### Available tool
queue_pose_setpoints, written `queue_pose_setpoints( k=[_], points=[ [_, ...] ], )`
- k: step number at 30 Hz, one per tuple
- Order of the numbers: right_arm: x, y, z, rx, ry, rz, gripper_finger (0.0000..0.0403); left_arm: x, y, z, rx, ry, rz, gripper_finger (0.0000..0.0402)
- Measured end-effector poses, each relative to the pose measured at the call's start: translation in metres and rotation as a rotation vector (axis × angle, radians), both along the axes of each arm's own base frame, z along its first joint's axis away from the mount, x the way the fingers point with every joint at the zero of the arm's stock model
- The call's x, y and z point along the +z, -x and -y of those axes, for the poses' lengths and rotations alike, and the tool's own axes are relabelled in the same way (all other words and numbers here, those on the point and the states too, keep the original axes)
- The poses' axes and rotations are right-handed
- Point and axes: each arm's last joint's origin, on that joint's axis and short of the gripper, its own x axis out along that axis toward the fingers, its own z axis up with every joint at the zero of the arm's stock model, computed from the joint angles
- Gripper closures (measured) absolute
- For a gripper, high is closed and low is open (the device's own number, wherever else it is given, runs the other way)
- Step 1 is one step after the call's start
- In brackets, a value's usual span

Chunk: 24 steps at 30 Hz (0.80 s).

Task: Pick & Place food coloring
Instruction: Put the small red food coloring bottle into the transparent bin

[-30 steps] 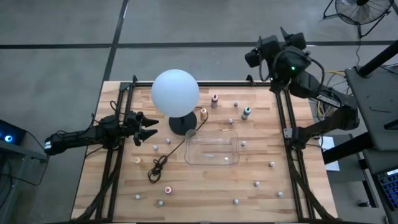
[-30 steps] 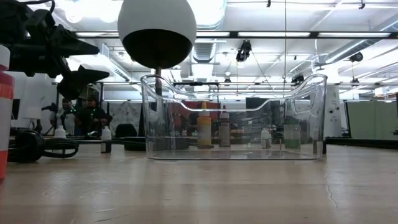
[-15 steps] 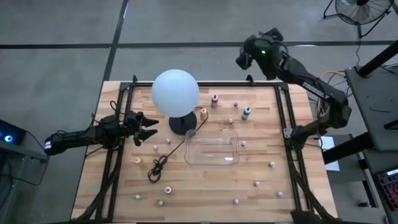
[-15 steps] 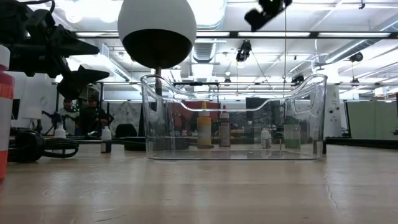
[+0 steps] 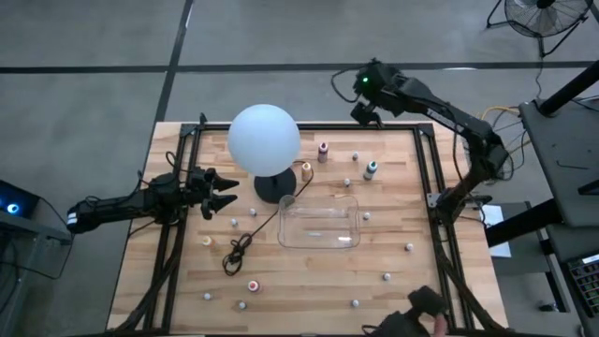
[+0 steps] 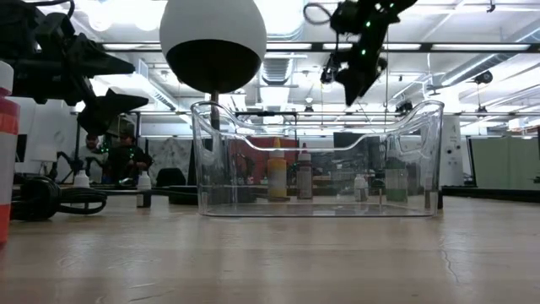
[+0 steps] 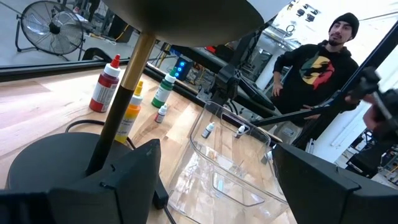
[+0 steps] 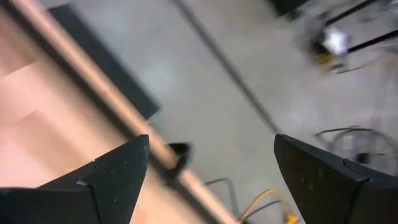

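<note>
The food coloring bottles (image 5: 323, 150) are scattered upright across the bench (image 5: 393, 215). The right gripper (image 5: 368, 110), fingers spread and empty, is held above the far edge, nearest the far bottles.

Left gripper (image 5: 221, 194) has the globe lamp (image 5: 264, 140) just ahead, blocking; the cable (image 5: 245, 241) probably clutters beside it; the clear tray (image 5: 319, 225) beyond stands unobstructed.

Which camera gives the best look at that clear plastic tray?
The high view: the clear tray shows whole, beside the globe lamp. The low view shows its side wall; the left wrist view part of it; the right wrist view, none.
</note>
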Motion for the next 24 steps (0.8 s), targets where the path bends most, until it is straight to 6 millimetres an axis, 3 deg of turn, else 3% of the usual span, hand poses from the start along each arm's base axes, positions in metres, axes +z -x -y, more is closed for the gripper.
queue_pose_setpoints(
  k=[13, 24],
  points=[
    [-0.042, -0.014, 0.006, -0.022, -0.279, 0.026, 0.0067, 0.0, 0.0, 0.0, 0.0, 0.0, 0.0, 0.0122],
    [-0.072, -0.024, 0.01, -0.228, -0.422, 0.096, 0.0067, 0.0, 0.0, 0.0, 0.0, 0.0, -0.001, 0.0122]
  ],
)
